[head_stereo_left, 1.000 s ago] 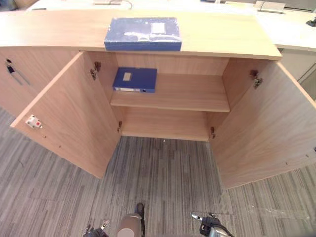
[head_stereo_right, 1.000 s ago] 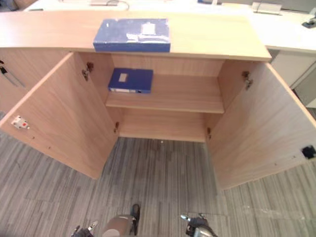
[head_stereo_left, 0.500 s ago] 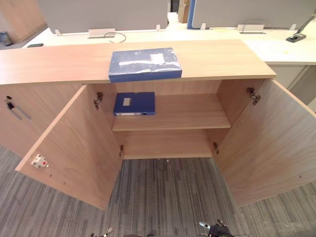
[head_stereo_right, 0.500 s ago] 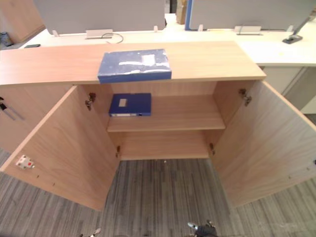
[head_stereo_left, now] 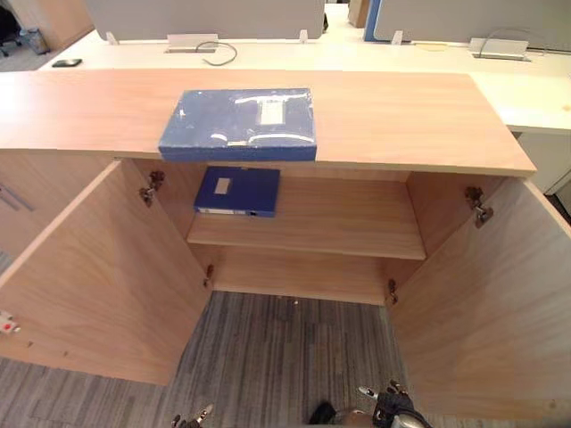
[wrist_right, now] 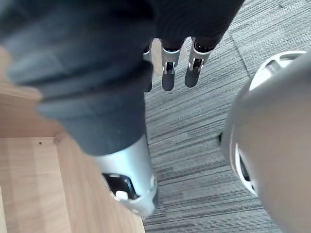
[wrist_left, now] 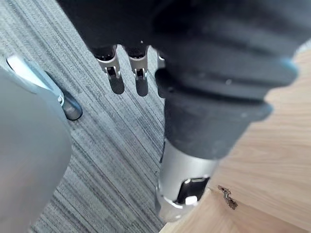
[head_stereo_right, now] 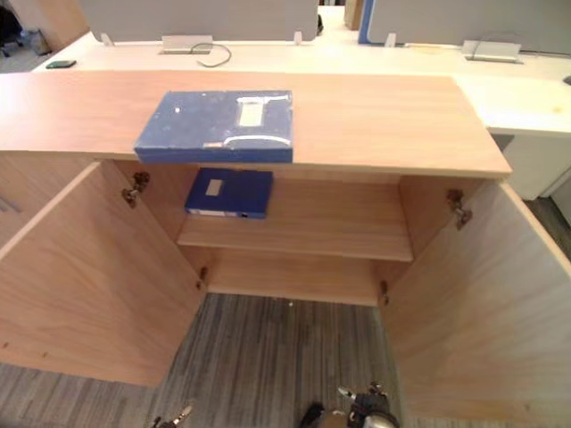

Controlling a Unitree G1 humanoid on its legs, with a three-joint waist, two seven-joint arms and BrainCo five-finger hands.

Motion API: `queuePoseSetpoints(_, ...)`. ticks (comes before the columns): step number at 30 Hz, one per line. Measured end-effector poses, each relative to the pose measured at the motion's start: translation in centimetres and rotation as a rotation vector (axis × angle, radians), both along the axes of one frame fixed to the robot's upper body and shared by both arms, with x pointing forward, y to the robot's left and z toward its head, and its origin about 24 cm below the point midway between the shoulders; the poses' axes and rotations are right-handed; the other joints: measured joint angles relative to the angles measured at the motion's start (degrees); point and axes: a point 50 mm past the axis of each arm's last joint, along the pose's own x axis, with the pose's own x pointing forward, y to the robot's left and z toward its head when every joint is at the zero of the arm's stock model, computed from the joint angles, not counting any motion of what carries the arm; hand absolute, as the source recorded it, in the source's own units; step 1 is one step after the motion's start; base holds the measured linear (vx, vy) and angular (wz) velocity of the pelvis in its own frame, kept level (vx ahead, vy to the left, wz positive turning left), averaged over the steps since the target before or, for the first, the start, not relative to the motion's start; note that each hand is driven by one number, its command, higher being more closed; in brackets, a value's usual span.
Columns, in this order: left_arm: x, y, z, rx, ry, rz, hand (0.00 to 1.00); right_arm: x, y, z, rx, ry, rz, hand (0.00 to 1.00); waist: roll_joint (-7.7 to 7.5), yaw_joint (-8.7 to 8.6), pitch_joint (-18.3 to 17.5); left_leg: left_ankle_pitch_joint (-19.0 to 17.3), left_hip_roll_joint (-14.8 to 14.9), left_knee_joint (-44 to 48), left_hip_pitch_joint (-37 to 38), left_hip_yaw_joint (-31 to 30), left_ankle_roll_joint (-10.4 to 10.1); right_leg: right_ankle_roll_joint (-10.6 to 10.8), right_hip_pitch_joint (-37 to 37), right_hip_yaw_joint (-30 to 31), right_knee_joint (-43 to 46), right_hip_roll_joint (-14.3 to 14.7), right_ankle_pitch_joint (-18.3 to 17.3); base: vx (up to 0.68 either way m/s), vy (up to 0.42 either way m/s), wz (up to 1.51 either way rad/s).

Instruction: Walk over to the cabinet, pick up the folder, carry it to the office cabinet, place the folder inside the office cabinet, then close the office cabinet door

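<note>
Blue and flat, the folder (head_stereo_left: 239,123) lies on the wooden top of the cabinet (head_stereo_left: 401,116), left of the middle, with its near edge right at the top's front lip and bare wood on both sides and behind it. A white desk (head_stereo_left: 357,55) runs along the top's far edge. Both doors stand wide: the left door (head_stereo_left: 98,285) swings out to the robot's left and the right door (head_stereo_left: 486,321) to its right, leaving a broad strip of grey striped carpet (head_stereo_left: 285,357) between their free edges. Inside, a second folder (head_stereo_left: 237,191), also blue, rests flat on the shelf (head_stereo_left: 339,223) against the left wall, just under the first one; the shelf to its right and the floor of the cabinet below are bare wood. The left hand (wrist_left: 140,68) hangs low over the carpet beside the left door, fingers loose and straight. The right hand (wrist_right: 167,68) hangs likewise by the right door, fingers relaxed.
</note>
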Motion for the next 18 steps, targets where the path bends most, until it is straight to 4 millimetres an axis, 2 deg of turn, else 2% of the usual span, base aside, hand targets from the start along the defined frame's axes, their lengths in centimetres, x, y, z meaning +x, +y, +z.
queuePoseSetpoints(1, 0.1, 0.0, 0.0, 0.0, -0.003, 0.001, 0.0, 0.0, 0.1, 0.0, 0.004, 0.001, -0.003, 0.0, -0.03, -0.01, 0.0, -0.5, 0.3, 2.7, -0.8, 0.2, -0.9, 0.0, 1.1, -0.3, -0.9, 0.3, 0.0, 0.22, -0.086, 0.26)
queuePoseSetpoints(3, 0.6, 0.2, 0.1, 0.001, -0.022, 0.005, 0.0, 0.1, 0.4, 0.0, 0.012, -0.001, 0.002, 0.0, -0.31, 0.2, 0.2, -1.1, 1.3, 21.6, -8.2, 1.3, -3.8, 0.1, 5.1, -0.7, -4.0, 1.2, 0.0, 0.21, -0.028, 0.1)
queuePoseSetpoints(4, 0.8, 0.3, 0.2, 0.003, -0.028, 0.004, 0.0, 0.2, 0.5, -0.1, 0.015, -0.002, 0.003, 0.0, -0.4, 0.31, 0.3, -1.5, 2.0, 26.9, -10.4, 2.3, -4.4, 0.2, 6.2, -0.8, -4.7, 1.3, 0.1, 0.23, 0.013, 0.01)
queuePoseSetpoints(5, 1.0, 0.4, 0.3, 0.002, -0.041, 0.011, 0.0, 0.3, 0.8, -0.2, 0.024, 0.006, 0.006, 0.0, -0.56, 0.44, 0.4, -2.0, 3.4, 34.0, -14.0, 5.2, -3.9, 0.5, 8.2, -0.8, -5.8, 1.3, 0.3, 0.18, 0.027, -0.05)
queuePoseSetpoints(6, 1.3, 0.2, 0.3, -0.007, -0.057, 0.008, 0.0, 0.3, 0.8, -0.2, 0.026, 0.009, 0.0, 0.0, -0.61, 0.75, 0.5, -3.0, 4.3, 35.7, -16.2, 8.1, -3.0, 0.9, 10.3, -0.6, -6.8, 0.9, 0.6, 0.21, 0.074, -0.11)
queuePoseSetpoints(7, 1.3, 0.3, 0.4, -0.01, -0.067, 0.011, 0.0, 0.2, 0.8, -0.2, 0.026, 0.011, -0.003, 0.0, -0.64, 1.02, 0.5, -3.6, 4.4, 34.9, -17.0, 9.4, -2.6, 1.0, 11.0, -0.2, -6.9, 0.4, 0.6, 0.17, 0.14, -0.21)
queuePoseSetpoints(8, 1.4, 0.3, 0.4, -0.022, -0.081, 0.017, 0.0, 0.1, 0.7, -0.3, 0.028, 0.017, -0.009, 0.0, -0.72, 1.19, 0.6, -4.3, 3.7, 30.3, -18.4, 10.8, -2.4, 1.4, 12.0, 0.5, -6.9, -0.8, 0.8, 0.2, 0.246, -0.31)
queuePoseSetpoints(9, 1.5, 0.2, 0.4, -0.044, -0.102, 0.024, 0.0, -0.1, 0.6, -0.3, 0.032, 0.022, -0.016, 0.0, -0.72, 1.2, 0.6, -3.2, 2.6, 21.8, -19.3, 10.7, -2.2, 2.6, 12.3, 1.1, -6.5, -1.9, 1.1, 0.18, 0.259, -0.34)
queuePoseSetpoints(10, 1.4, -0.1, 0.4, -0.077, -0.125, 0.042, 0.0, 0.0, 0.5, -0.3, 0.031, 0.022, -0.014, 0.0, -0.02, 1.17, 0.1, 4.3, 2.2, 12.7, -19.6, 10.1, -1.1, 4.0, 12.2, 1.9, -6.3, -1.7, 1.0, 0.15, 0.243, -0.33)
queuePoseSetpoints(11, 1.3, 0.2, 0.4, -0.093, -0.143, 0.066, 0.0, -0.1, 0.6, -0.4, 0.041, 0.028, -0.013, 0.0, -0.94, 1.39, 0.2, 5.1, 1.5, 12.2, -19.2, 10.2, -1.5, 5.5, 11.9, 2.8, -6.5, -2.3, 0.8, 0.16, 0.219, -0.17)
queuePoseSetpoints(13, 2.0, 1.4, 0.9, -0.11, -0.225, 0.138, 0.0, -0.2, 1.6, -0.6, 0.073, 0.03, -0.003, 0.0, -3.87, 1.05, 0.1, 7.6, -2.4, 6.0, -16.8, 10.6, -0.3, 5.2, 12.0, 4.6, -9.0, -4.5, 1.7, 0.21, 0.233, 0.17)
queuePoseSetpoints(14, 2.4, 1.4, 1.1, -0.135, -0.27, 0.181, 0.0, -0.4, 1.6, -0.6, 0.076, 0.034, -0.002, 0.0, -4.57, 1.16, -0.2, 7.8, -3.7, 5.3, -16.5, 10.6, 0.1, 5.5, 12.7, 5.1, -10.3, -5.2, 2.1, 0.17, 0.181, 0.32)
queuePoseSetpoints(18, 4.6, 1.3, 2.8, -0.178, -0.461, 0.277, 0.0, 0.1, 2.5, -0.5, 0.099, 0.015, 0.049, 0.0, -4.63, 1.99, 0.0, 8.7, -5.4, 1.8, -13.1, 10.8, 0.8, 6.2, 15.5, 5.3, -12.6, -5.9, 3.8, 0.08, 0.099, 0.06)
